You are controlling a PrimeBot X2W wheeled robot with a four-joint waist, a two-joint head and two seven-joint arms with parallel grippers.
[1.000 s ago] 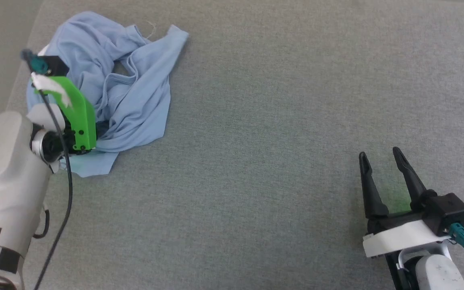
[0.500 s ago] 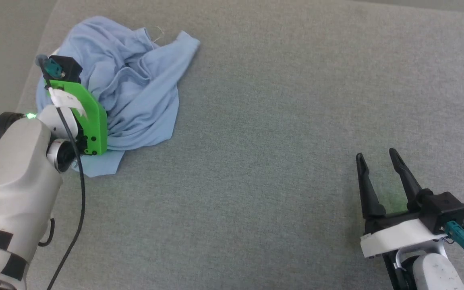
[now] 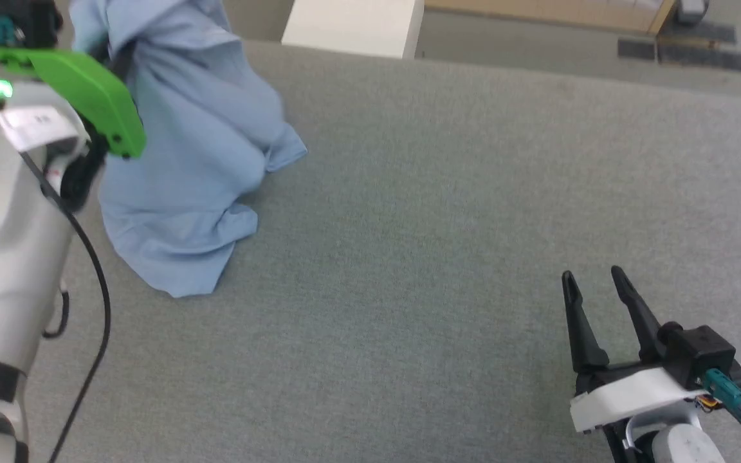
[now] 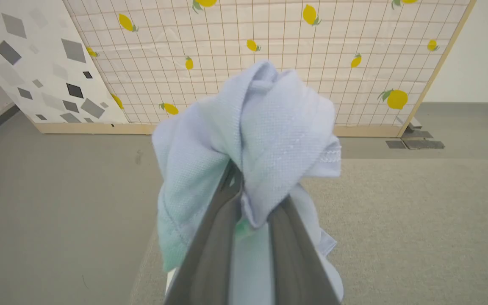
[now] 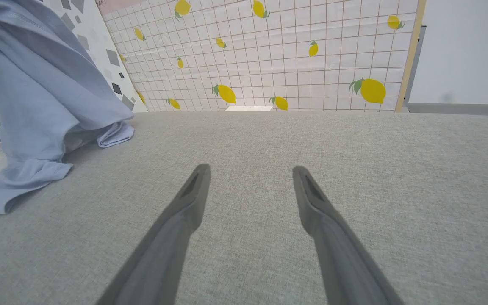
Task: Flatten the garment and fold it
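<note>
The garment (image 3: 184, 161), a light sky-blue knit shirt, hangs bunched from the upper left, and its lower folds rest on the grey fabric surface (image 3: 448, 218). In the left wrist view my left gripper (image 4: 248, 186) is shut on a wad of the garment (image 4: 269, 123), held up above the surface. My left arm's green wrist mount (image 3: 81, 90) sits beside the hanging cloth. Far from the garment, my right gripper (image 3: 592, 280) rests at the lower right, open and empty. The right wrist view shows the garment (image 5: 45, 93) draped at its left, ahead of the right gripper (image 5: 248, 171).
A white box (image 3: 351, 22) stands beyond the surface's far edge. A lemon-patterned grid panel (image 4: 269, 34) and a grey-diamond panel (image 4: 36, 63) stand behind on the floor. Bare grey surface stretches between the garment and the right gripper.
My left gripper has shut on the garment and raised it off the surface, so the cloth now hangs. The head camera has tilted up. The right gripper stays as it was.
</note>
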